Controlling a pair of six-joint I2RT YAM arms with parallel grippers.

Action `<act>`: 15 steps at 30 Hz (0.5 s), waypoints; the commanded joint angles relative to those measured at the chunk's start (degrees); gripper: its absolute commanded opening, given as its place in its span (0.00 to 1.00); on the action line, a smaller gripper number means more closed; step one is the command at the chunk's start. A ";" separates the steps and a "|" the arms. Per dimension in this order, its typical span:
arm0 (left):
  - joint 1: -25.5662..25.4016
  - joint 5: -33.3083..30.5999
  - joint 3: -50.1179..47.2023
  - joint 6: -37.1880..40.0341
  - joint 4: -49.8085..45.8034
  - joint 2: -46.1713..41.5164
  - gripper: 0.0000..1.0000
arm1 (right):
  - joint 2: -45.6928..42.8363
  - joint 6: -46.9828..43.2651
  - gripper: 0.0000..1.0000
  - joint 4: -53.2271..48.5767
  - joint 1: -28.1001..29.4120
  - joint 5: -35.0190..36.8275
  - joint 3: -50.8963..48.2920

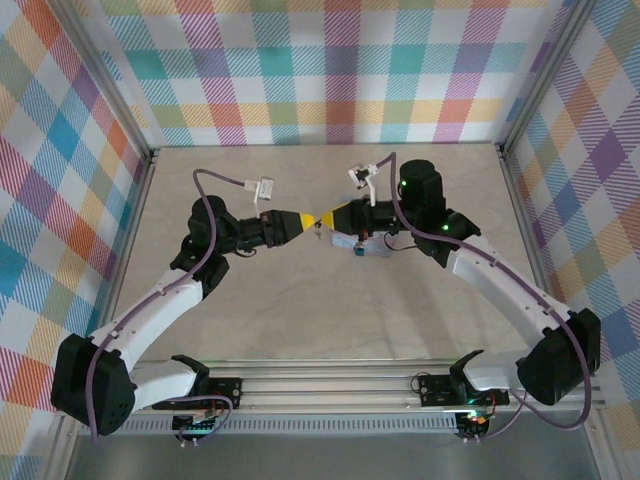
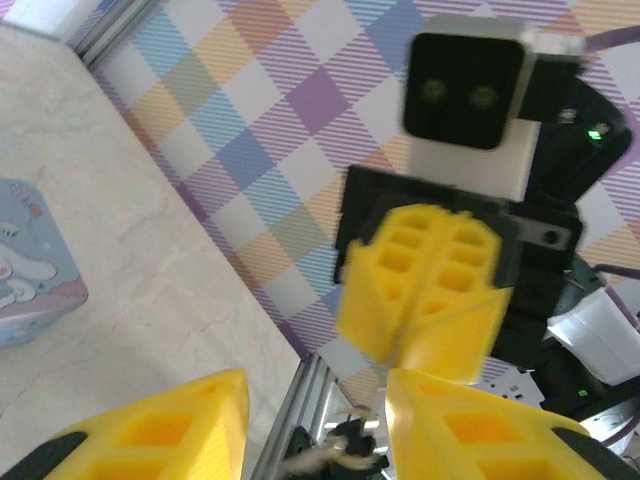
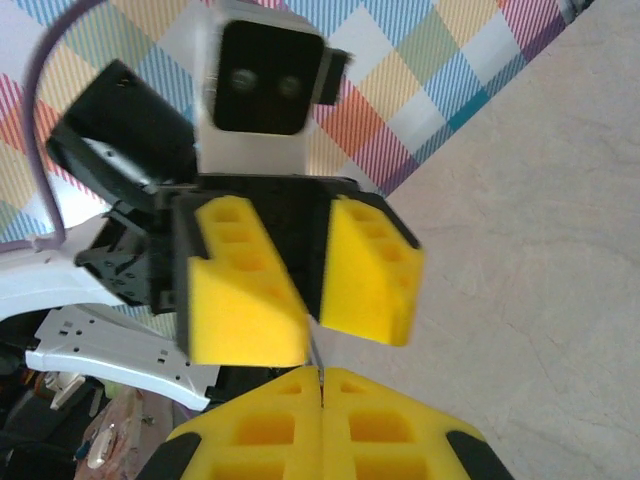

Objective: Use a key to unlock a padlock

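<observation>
**Item 1.** Right gripper (image 3: 322, 395): yellow ribbed fingers pressed together, clamped on the thin greyish metal key (image 3: 318, 362). A narrow sliver of it rises from the seam toward 12 o'clock, aimed at the opposite pincer.

**Item 2.** Left gripper (image 2: 312, 388): yellow fingers standing apart. At 6 o'clock in its wrist view, low between them, hangs what looks like a second small key on a ring, from the key in the right gripper, close against the finger at 4 o'clock.

**Item 3.** Pale blue cartoon-printed box (image 2: 30, 260): lies on the beige marbled table (image 1: 300, 340), at 9 o'clock in the left wrist view.

**Item 4.** Pastel plaid walls (image 1: 330, 70): enclose the table at 9, 12 and 3 o'clock.

**Handling, judged.**
- Key: light, stiff and smooth, so apt to swivel between the pads. Best held by its head, with the blade left free.
- Padlock: light, hard and slick. Best taken across the flat sides of its body, with the keyhole facing the key and the shackle left clear to spring.
</observation>
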 commanded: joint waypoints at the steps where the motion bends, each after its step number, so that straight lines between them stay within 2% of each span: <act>1: -0.65 0.51 -0.87 -1.91 5.31 0.32 0.43 | -1.85 1.77 0.00 3.46 -0.25 -1.59 -1.87; 9: -2.47 1.55 -0.23 -2.18 5.18 0.59 0.42 | -1.70 2.81 0.00 5.15 -0.24 -0.84 -2.91; 15: -2.63 1.64 -0.04 -2.25 5.12 0.67 0.37 | -1.36 2.97 0.00 5.26 -0.28 -0.13 -2.89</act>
